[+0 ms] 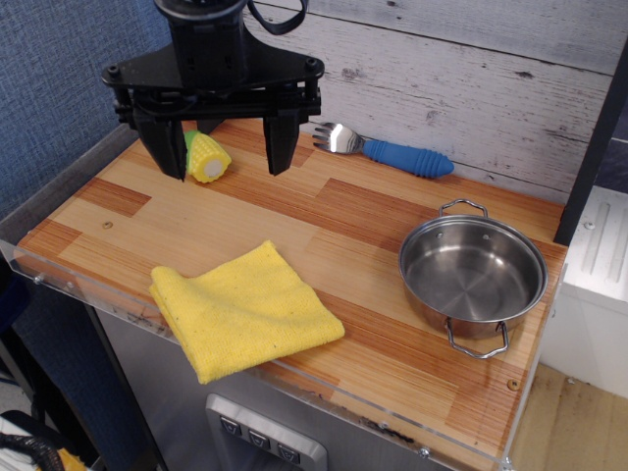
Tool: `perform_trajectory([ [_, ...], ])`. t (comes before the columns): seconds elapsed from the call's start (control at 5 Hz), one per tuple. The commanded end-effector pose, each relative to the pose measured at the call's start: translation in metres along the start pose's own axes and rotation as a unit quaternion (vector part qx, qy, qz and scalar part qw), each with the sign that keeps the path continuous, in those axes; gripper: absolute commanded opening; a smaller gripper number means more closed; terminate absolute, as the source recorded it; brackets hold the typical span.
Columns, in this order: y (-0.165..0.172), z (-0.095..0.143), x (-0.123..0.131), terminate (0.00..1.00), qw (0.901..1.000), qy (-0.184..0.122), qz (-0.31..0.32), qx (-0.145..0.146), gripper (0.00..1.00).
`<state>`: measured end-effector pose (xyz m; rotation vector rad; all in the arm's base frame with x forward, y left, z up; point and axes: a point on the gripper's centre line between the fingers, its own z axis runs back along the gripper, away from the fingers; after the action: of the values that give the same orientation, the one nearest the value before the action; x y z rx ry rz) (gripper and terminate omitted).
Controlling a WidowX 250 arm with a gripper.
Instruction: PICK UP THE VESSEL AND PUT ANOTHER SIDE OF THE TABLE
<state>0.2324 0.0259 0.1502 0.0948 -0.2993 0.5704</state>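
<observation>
The vessel (472,274), a shallow round steel pot with two looped wire handles, stands upright and empty at the right side of the wooden table (255,211). My gripper (222,147) hangs above the table's far left, well away from the vessel. Its two black fingers are spread wide apart and hold nothing.
A folded yellow cloth (241,308) lies at the table's front left, overhanging the clear plastic rim. A toy corn cob (207,156) sits at the far left, between my fingers in the view. A fork with a blue handle (388,150) lies along the back wall.
</observation>
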Motion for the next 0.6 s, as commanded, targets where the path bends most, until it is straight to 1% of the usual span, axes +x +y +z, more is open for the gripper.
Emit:
perform_trajectory([
  [0.0,0.0,0.0,0.0,0.0,1.0,0.0,0.0,0.0,1.0],
  [0.2,-0.013,0.0,0.011,0.0,1.0,0.001,0.006,-0.004,1.0],
  [0.4,-0.022,0.007,0.024,0.0,0.9999,-0.009,0.005,0.004,1.0],
])
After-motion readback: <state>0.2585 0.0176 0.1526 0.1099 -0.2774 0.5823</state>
